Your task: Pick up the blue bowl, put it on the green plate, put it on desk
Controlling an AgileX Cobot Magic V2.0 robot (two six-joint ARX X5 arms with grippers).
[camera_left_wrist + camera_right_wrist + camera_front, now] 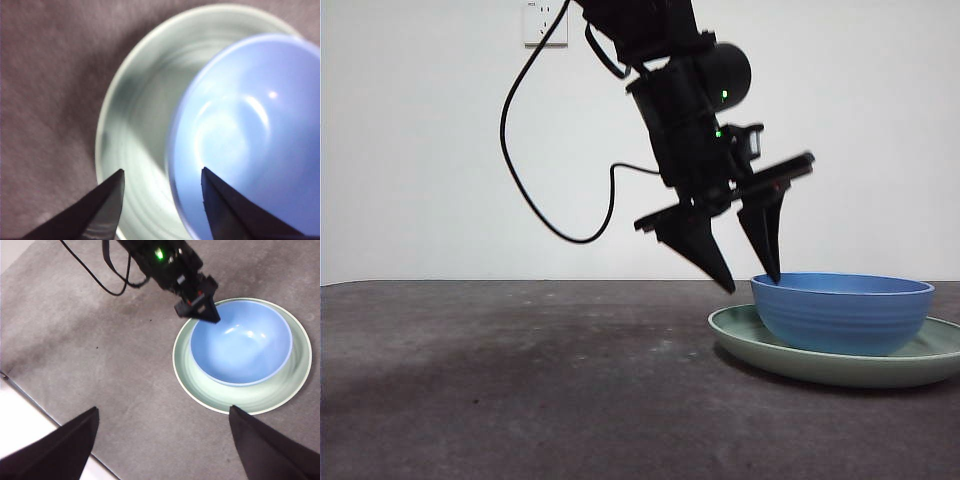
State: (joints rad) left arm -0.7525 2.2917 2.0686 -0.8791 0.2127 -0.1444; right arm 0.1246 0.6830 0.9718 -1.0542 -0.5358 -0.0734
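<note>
The blue bowl (842,312) sits in the green plate (840,368), which rests on the desk (520,380) at the right. My left gripper (752,285) is open and straddles the bowl's near-left rim, one jaw just inside the bowl and the other outside over the plate. The left wrist view shows the bowl (250,135), the plate (145,115) and the spread jaws of the left gripper (162,171). My right gripper (164,410) is open and empty, high above the desk, looking down on the bowl (242,342), the plate (250,397) and the left gripper (202,310).
A black cable (535,190) hangs from the left arm in front of the white wall. A wall socket (545,22) is at the top. The desk's edge and a white strip (30,435) show in the right wrist view.
</note>
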